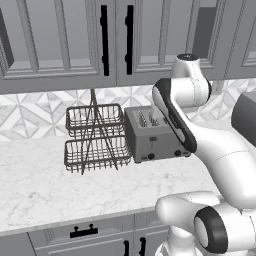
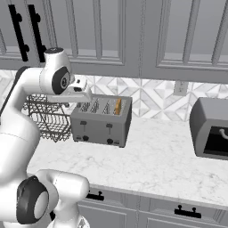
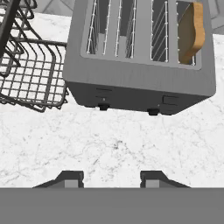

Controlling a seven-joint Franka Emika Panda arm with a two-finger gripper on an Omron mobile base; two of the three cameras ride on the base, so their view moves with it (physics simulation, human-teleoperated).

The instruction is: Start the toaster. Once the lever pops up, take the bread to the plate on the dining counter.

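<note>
I see the marble tabletop [image 3: 113, 140] carrying the wire basket rack [image 1: 95, 137], with the toaster [image 2: 101, 120] just beside it. The bread [image 3: 192, 33] stands in the toaster's end slot, farthest from the rack. My claw [image 3: 111, 179] hovers above the toaster's front, jaws apart, gripping nothing.

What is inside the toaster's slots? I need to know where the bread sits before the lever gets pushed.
One tan bread slice stands in an end slot of the toaster, its top above the rim. The other three slots show bare wire guides. The slice's lower part is hidden inside the slot.
</note>
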